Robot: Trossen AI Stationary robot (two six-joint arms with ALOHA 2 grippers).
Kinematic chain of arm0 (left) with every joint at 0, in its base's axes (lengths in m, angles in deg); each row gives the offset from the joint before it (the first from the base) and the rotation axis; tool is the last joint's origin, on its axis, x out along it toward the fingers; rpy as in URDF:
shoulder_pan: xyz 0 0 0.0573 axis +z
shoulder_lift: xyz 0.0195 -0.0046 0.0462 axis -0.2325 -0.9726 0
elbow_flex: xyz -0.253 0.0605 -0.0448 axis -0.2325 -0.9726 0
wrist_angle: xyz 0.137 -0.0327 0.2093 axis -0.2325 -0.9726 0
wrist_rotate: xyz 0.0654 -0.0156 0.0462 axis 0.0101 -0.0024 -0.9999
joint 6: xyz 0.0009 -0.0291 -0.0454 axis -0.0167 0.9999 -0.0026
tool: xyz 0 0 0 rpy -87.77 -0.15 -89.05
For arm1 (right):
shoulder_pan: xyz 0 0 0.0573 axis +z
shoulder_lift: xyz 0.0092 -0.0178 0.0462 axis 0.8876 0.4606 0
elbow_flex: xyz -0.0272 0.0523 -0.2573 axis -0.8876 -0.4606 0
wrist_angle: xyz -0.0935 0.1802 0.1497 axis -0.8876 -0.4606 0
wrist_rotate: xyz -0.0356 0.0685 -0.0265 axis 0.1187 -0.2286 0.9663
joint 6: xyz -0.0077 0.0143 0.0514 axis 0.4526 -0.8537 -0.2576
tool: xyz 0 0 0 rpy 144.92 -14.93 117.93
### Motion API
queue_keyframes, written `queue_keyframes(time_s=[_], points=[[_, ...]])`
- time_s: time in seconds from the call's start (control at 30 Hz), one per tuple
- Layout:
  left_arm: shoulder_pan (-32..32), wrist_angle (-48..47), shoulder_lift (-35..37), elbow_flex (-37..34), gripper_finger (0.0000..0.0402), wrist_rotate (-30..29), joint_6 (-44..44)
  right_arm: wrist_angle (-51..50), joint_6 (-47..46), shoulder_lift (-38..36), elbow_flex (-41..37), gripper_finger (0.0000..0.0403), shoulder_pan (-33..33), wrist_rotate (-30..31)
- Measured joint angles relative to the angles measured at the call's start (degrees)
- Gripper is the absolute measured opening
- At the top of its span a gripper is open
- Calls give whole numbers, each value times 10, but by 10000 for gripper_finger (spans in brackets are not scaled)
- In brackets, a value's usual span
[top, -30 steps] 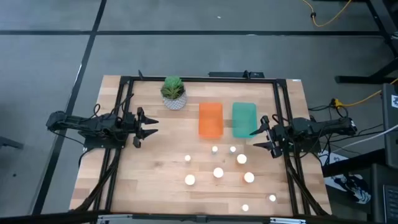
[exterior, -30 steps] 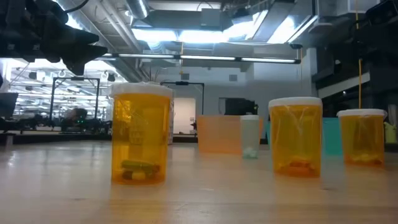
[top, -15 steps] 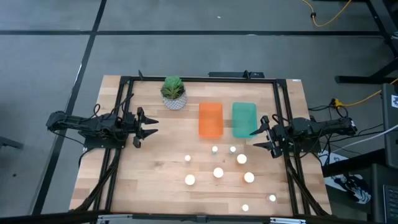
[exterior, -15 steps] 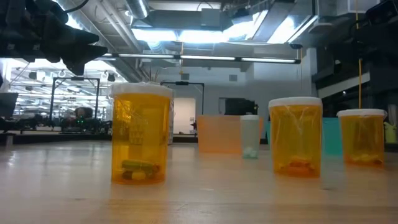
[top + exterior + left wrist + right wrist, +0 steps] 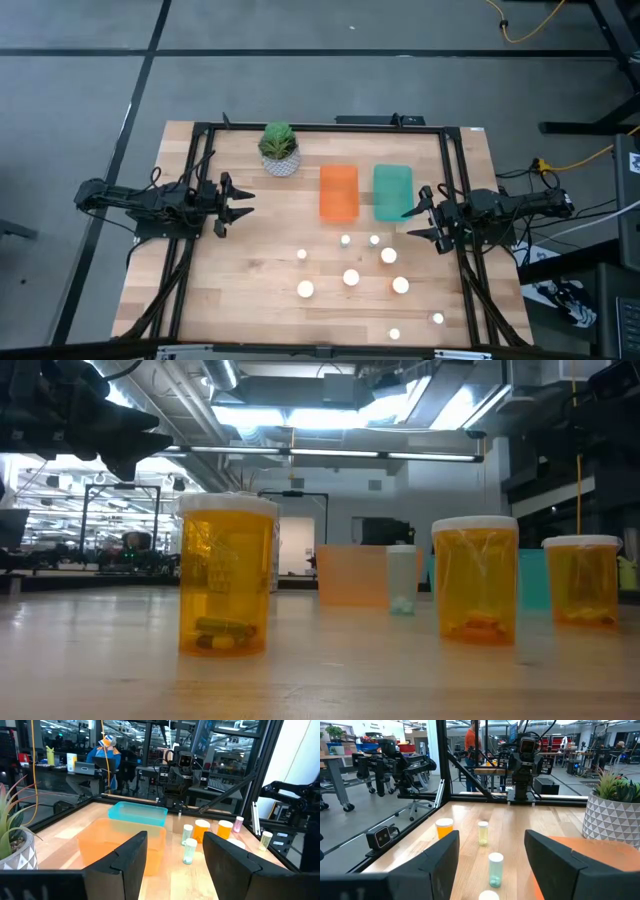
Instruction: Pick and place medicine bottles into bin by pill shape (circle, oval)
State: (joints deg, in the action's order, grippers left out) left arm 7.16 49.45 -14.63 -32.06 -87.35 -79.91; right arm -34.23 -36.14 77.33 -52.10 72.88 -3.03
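No movement: medicine bottles [image 5: 351,277] between both grippers.

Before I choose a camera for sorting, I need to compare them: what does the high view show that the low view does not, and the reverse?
Only the high view shows both arms waiting at the table's sides, left gripper and right gripper both open, plus the green plant in its white pot and all the bottles' spread. Only the low view shows the pills lying inside the nearest amber bottle. Both show the translucent orange bin and amber white-capped bottles standing on the wooden table.
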Motion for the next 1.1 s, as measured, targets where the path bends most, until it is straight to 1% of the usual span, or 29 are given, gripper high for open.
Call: queue_keyframes(time_s=[0.23, 0.43, 0.63, 0.7, 0.87, 1.0, 1.1], points=[[0, 0, 0, 0, 186, 0, 0, 2, -3, 0, 0, 227, 0, 1], [0, 0, 0, 0, 186, 0, 0, 64, -4, 0, 0, 227, 0, 1], [0, 0, 0, 0, 186, 0, 0, 119, -55, 0, 0, 227, 0, 1], [0, 0, 0, 0, 186, 0, 0, 133, -92, 0, 0, 227, 0, 11], [0, 0, 0, 0, 186, 0, 0, 196, -238, 0, 0, 227, 0, 51], [0, 0, 0, 0, 186, 0, 0, 282, -339, 0, 0, 227, 0, 74], [0, 0, 0, 0, 186, 0, 0, 347, -356, 2, 5, 227, 0, 75]])
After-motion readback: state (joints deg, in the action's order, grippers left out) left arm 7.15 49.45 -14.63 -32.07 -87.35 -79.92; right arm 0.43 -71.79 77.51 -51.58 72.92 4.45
